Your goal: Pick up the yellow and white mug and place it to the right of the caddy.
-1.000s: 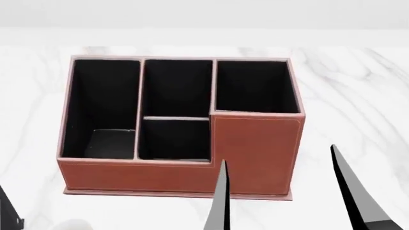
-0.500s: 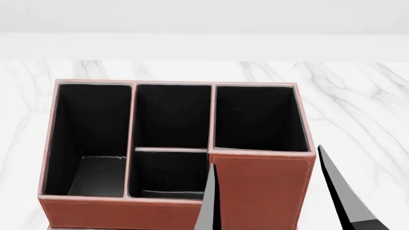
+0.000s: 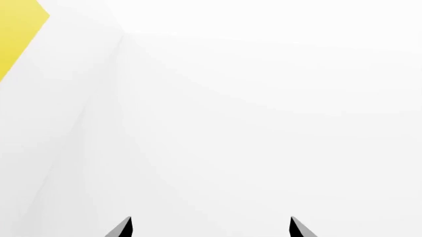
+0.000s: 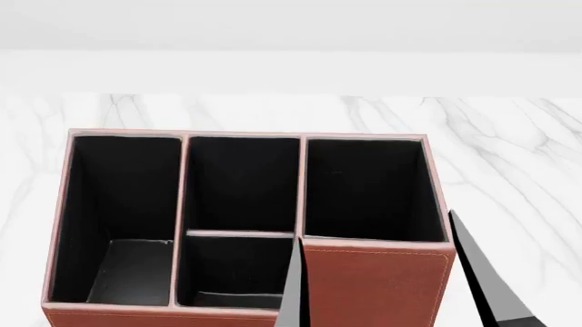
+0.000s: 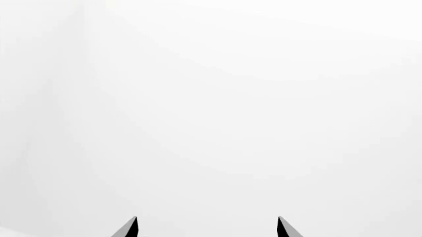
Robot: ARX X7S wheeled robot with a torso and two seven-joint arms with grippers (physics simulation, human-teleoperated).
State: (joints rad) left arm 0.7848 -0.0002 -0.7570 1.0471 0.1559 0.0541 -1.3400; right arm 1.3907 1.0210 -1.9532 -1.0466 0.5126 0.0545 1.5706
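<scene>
In my head view, the large reddish-brown leather-look caddy (image 4: 373, 286) with stitched edges fills the lower left and centre of the frame, its four black-lined compartments open to me, standing on the white marble table (image 4: 509, 136). Its taller corner section sits at the lower centre-right. My right pincer (image 4: 377, 272) rises from the bottom edge at centre-right, its two dark fingers spread wide apart, released, one in front of the caddy's front wall and one just right of it. My left pincer (image 3: 209, 226) shows only in its wrist view, tips apart and holding nothing. A flat yellow patch (image 3: 17, 34) fills that view's upper left corner; I cannot tell whether it is the yellow and white mug.
</scene>
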